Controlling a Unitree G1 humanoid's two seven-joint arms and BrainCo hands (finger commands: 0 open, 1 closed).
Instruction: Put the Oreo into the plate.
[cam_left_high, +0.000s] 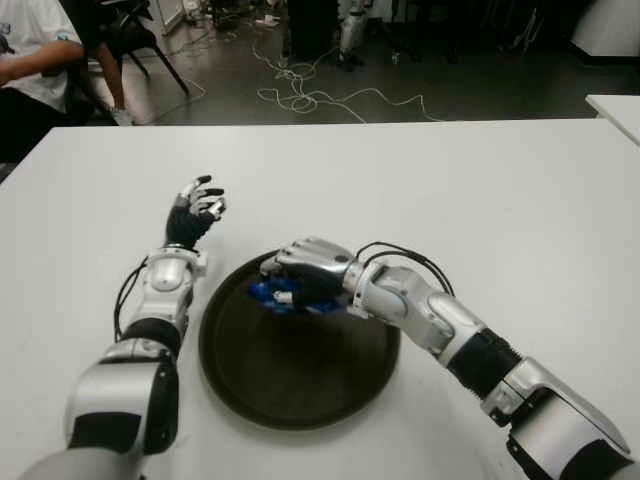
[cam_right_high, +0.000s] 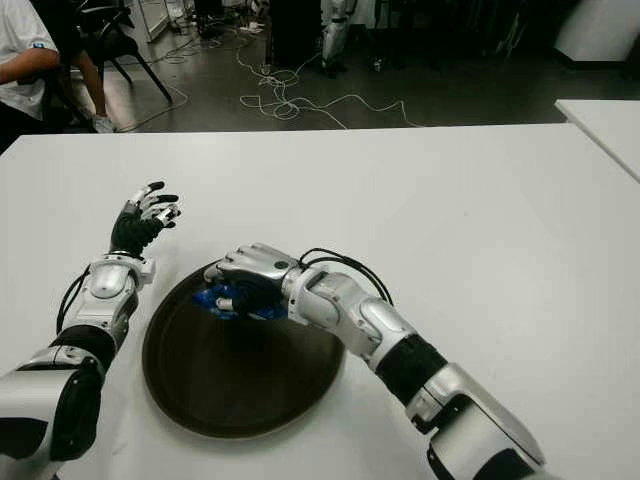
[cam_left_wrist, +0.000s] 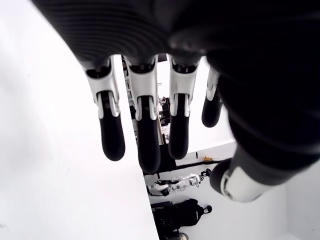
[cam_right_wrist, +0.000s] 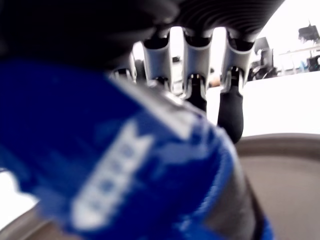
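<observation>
**Oreo held over plate**

Right hand (cam_left_high: 300, 275) grips the blue Oreo pack (cam_left_high: 272, 295), fingers wrapped around it, above the far rim of the dark plate (cam_left_high: 300, 380). Left hand (cam_left_high: 195, 210) shows left of the plate, fingers loosely spread, empty.

My right robot hand (cam_left_high: 300, 275) is curled around the blue Oreo pack (cam_left_high: 272, 295), over the far rim of the dark round plate (cam_left_high: 290, 375) on the white worktop (cam_left_high: 480, 200). My left robot hand (cam_left_high: 195, 210) shows left of the plate, fingers spread.
</observation>
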